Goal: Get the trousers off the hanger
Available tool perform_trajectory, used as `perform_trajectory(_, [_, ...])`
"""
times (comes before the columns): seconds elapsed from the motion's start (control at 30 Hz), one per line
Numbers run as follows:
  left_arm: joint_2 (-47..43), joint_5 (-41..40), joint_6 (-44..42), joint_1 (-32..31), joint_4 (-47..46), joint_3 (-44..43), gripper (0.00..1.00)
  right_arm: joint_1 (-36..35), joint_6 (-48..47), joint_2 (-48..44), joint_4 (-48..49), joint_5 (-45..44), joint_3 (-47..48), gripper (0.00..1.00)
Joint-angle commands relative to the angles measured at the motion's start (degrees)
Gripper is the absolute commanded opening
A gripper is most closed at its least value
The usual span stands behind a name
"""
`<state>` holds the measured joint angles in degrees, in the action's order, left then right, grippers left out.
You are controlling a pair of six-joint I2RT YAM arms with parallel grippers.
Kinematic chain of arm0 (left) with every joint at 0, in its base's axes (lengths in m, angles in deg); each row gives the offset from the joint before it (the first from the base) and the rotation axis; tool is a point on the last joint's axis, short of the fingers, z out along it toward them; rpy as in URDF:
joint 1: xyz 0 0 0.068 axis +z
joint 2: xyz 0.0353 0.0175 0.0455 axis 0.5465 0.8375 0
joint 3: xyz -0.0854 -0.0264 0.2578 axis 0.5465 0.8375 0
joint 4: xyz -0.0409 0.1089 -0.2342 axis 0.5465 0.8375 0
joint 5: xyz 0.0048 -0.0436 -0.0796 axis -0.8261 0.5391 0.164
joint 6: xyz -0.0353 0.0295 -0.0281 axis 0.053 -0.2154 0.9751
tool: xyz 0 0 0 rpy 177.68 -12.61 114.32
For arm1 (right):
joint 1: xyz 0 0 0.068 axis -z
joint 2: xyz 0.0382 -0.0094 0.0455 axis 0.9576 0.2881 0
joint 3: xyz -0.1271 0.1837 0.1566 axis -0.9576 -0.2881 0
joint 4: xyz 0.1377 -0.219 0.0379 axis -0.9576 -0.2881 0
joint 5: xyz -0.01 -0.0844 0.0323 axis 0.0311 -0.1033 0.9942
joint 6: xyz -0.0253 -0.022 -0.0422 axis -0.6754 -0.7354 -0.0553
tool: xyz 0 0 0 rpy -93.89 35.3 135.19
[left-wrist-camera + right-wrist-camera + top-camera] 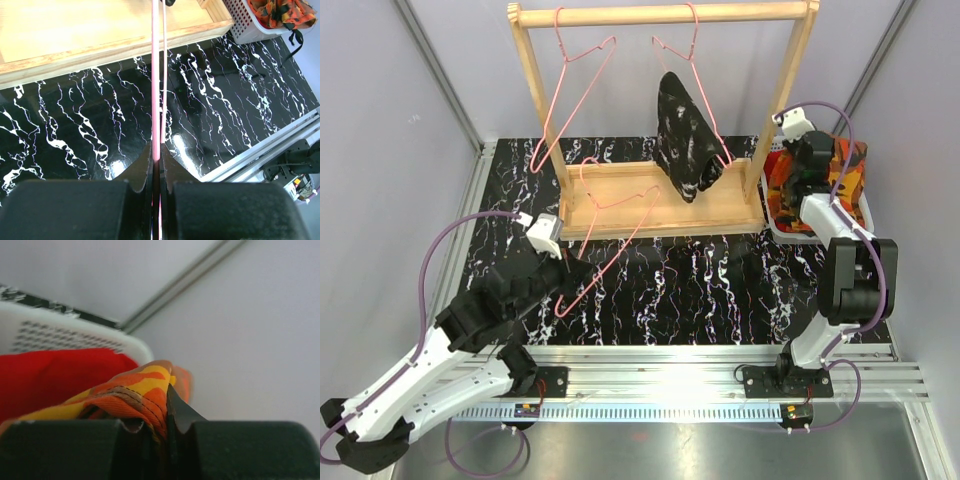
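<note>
Already our right claw (pixel 156 405) clenches the orange-red-black camouflage trousers (pixel 125 390) beside plain red trousers (pixel 50 377) in the white perforated basket (pixel 65 335); our left claw (pixel 156 152) grips a bare pink wire hanger (pixel 155 75); black white-speckled trousers (pixel 686 140) still hang upper centre

Speckled trousers (pixel 685 140) on hanger (pixel 706 95); camouflage pair (pixel 125 390), red pair (pixel 55 375) in basket (pixel 65 337).

A wooden rack (pixel 660 13) stands at the back of the black, white-veined counter (pixel 700 285). Its top bar rests on two uprights above a shallow tray base (pixel 620 195). Just right of the rack's base sits a white perforated basket (pixel 790 236), seemingly touching it, though the overhead view is too cramped to be sure. In front of the rack, along the counter's near edge, runs an aluminium rail (pixel 660 362). Grey wall panels (pixel 400 120) stand behind and beside the rack.
</note>
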<state>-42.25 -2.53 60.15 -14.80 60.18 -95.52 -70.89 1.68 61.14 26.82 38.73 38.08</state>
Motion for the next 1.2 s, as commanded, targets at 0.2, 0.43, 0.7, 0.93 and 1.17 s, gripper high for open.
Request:
perform_trajectory(0.2, [0.51,1.4,-1.69,-0.07,-2.75,-1.14,0.0,0.0,21.59,0.75,-15.71,7.33,3.34,0.38])
perform_trajectory(0.43, [0.68,1.05,-1.69,-0.15,-2.4,-1.67,0.0,8.52,43.04,-6.36,-25.37,19.51,8.34,0.71])
perform_trajectory(0.7, [1.47,0.79,-1.07,-0.15,-1.17,-4.12,0.0,14.86,55.55,-9.37,-39.4,30.97,11.42,0.97])
perform_trajectory(0.93, [1.82,0.52,-1.16,-0.15,0.94,-8.34,0.0,14.86,61.26,0.36,-49.72,32.29,15.64,0.99])
perform_trajectory(1.17, [2.17,-1.23,-2.04,-0.15,2.43,-11.68,0.0,8.36,52.57,18.75,-66.78,12.08,21.98,1.0])
